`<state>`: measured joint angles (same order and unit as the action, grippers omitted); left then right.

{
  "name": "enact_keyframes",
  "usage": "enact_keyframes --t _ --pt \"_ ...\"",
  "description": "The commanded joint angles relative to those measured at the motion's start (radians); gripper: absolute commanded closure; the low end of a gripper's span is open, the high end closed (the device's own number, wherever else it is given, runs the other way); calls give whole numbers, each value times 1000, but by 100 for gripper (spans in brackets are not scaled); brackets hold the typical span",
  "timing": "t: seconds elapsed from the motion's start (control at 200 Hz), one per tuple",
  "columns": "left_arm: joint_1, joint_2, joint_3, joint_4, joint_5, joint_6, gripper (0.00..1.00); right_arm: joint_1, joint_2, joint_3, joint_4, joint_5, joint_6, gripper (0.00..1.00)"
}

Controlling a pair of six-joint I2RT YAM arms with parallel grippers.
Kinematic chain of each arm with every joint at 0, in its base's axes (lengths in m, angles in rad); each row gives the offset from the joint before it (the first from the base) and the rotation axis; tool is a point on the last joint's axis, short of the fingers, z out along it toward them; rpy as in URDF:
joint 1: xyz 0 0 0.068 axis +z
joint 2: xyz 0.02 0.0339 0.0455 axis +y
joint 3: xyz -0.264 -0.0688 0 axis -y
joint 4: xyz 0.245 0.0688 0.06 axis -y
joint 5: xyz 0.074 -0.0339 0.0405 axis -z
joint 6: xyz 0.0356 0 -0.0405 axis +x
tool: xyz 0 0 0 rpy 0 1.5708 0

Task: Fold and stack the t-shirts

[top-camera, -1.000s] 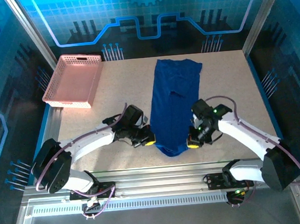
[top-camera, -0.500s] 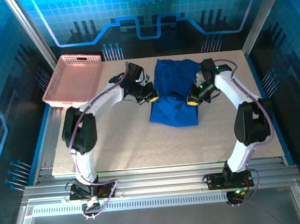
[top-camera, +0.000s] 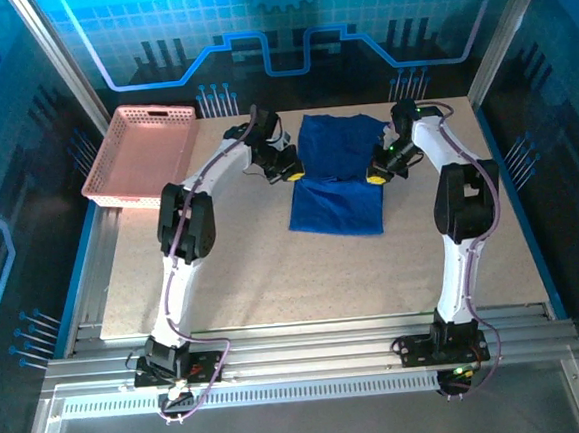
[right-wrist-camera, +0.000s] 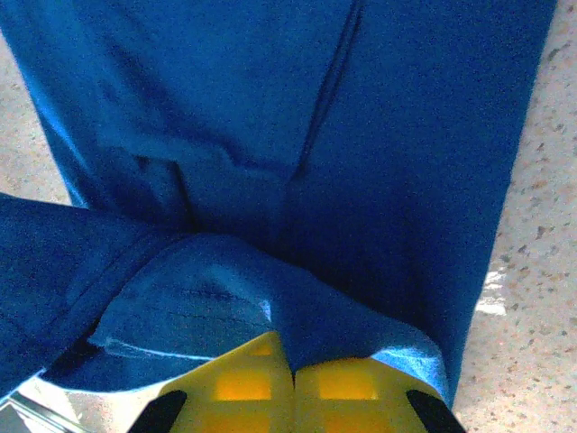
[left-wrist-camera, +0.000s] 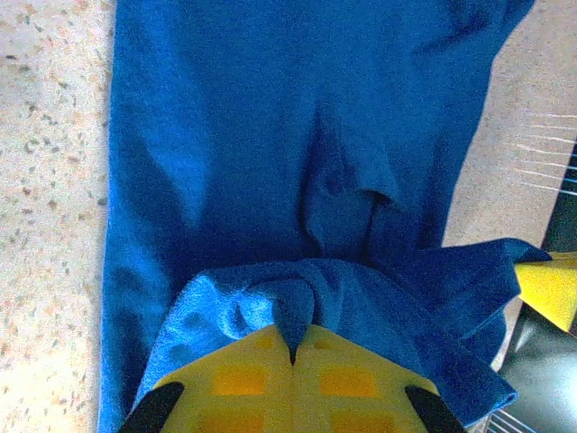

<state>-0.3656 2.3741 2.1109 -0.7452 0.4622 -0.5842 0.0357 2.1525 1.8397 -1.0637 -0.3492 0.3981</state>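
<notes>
One royal-blue t-shirt lies at the back middle of the table, its near part doubled over toward the far edge. My left gripper is at the cloth's left edge and is shut on a pinch of the t-shirt. My right gripper is at the cloth's right edge, shut on the folded hem of the t-shirt. Both arms reach far out over the table. The print on the cloth is hidden.
A pink lattice basket stands at the back left, apart from the left arm. Speckled tabletop stretches bare between the cloth and the arm bases. Frame posts rise at the back corners.
Both grippers have carried the near end of the t-shirt away from the bases and over the far half. The long strip is now a short doubled shape.
</notes>
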Motion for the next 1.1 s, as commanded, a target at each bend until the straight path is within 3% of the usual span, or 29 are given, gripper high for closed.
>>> enact_keyframes --t 0.0,0.13,0.355,0.525,0.735,0.94,1.095 --pt "8 63 86 -54 31 22 100 -15 46 55 -30 -17 -10 100" --pt "8 129 152 -22 63 -7 96 -20 99 85 -16 -19 16 90" --pt "30 146 196 141 96 -143 54 -71 115 109 208 -91 185 48" --pt "80 45 180 189 46 -194 37 -83 -6 94 260 -47 176 42" --pt "126 -160 -7 122 -27 -105 34 -82 -227 -112 233 0 124 36" --pt "107 -386 -447 183 85 -27 33 -52 -411 -410 242 -53 124 34" --pt "85 -488 -738 289 152 -47 33 -36 -519 -660 329 -98 169 31"
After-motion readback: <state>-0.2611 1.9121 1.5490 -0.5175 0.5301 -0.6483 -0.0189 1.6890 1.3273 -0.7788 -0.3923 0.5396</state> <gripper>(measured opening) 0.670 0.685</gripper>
